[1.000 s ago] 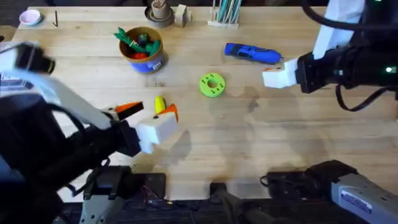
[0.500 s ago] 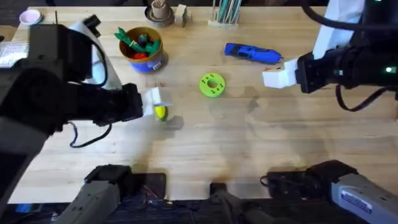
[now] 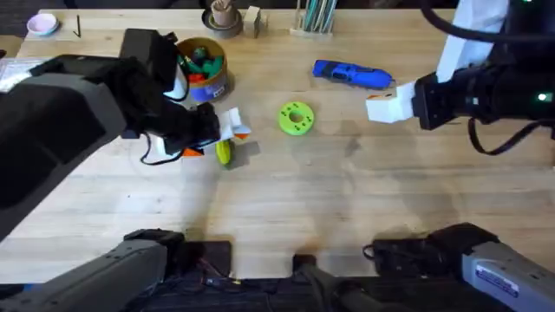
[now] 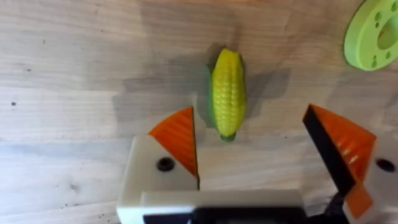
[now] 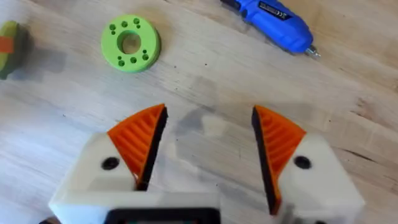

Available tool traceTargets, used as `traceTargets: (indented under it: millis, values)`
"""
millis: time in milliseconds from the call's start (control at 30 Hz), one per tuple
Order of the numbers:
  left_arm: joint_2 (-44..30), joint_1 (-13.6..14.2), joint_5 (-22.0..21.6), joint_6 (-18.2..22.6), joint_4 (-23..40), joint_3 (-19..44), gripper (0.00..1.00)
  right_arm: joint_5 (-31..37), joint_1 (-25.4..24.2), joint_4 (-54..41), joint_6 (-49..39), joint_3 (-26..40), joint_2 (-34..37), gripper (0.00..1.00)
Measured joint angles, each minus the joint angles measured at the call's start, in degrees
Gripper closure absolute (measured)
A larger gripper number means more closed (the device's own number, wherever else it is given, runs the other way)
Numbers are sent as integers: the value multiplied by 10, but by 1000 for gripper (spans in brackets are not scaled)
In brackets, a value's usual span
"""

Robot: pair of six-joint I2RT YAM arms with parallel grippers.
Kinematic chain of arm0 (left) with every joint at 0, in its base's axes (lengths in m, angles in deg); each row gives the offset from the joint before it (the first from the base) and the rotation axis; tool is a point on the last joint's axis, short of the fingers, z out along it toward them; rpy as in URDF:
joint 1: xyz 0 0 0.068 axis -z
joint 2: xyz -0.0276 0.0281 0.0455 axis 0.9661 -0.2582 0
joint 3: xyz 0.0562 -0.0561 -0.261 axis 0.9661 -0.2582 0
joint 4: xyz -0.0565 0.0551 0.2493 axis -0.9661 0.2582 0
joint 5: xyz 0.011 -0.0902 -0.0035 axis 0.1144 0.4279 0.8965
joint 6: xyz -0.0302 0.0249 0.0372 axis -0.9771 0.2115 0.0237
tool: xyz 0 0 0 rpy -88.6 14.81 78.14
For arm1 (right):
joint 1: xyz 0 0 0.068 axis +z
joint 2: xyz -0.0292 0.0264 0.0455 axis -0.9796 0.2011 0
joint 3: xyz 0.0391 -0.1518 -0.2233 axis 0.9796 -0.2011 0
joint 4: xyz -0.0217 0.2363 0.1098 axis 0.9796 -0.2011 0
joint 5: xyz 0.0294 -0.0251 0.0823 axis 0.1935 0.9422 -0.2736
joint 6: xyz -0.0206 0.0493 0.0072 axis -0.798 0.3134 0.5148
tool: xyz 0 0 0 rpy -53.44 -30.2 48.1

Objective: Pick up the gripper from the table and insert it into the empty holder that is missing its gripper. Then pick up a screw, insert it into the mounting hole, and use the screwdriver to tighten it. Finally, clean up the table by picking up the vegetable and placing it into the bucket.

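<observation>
The vegetable (image 3: pixel 225 156), a small yellow corn cob with a green edge, lies on the wood left of centre. My left gripper (image 3: pixel 218 144) hangs open just over it. In the left wrist view the vegetable (image 4: pixel 227 93) lies slightly ahead of the gap between the orange pads (image 4: pixel 177 140), untouched by my left gripper (image 4: pixel 252 134). The bucket (image 3: pixel 201 69) stands behind, holding green and red toys. The blue screwdriver (image 3: pixel 351 74) lies at the back right, near my open, empty right gripper (image 3: pixel 386 106) (image 5: pixel 208 134). The loose gripper piece, the holder and the screw are out of view.
A flat green disc (image 3: pixel 296 119) (image 5: pixel 130 43) lies between the two grippers. The screwdriver (image 5: pixel 270 22) lies beyond the right gripper. Cups and a rack of pens (image 3: pixel 314 17) line the back edge. Bare wood lies toward the front of the table.
My left arm swung up from the lower left and its gripper came to hang over the vegetable. The right arm has not moved.
</observation>
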Motion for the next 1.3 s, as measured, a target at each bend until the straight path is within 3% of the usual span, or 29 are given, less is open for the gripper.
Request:
traceTargets:
  millis: [167, 400, 900, 1000, 1300]
  values:
    - [-31, 42, -30, -9, -30, 0, 6, 0, 0, 0, 0, 0, 0, 140]
    - [-66, 77, -81, -22, -36, 0, 6, 0, 0, 0, -3, 0, 0, 140]
    - [-111, 85, -129, -39, -52, 2, 12, 0, 0, 0, -7, 0, 0, 140]
    - [-111, 85, -132, -42, -52, 2, 91, 0, 0, 0, -7, 0, 0, 140]
    - [-114, 85, -131, -45, -51, 2, 620, 0, 0, 0, -6, 0, 0, 140]
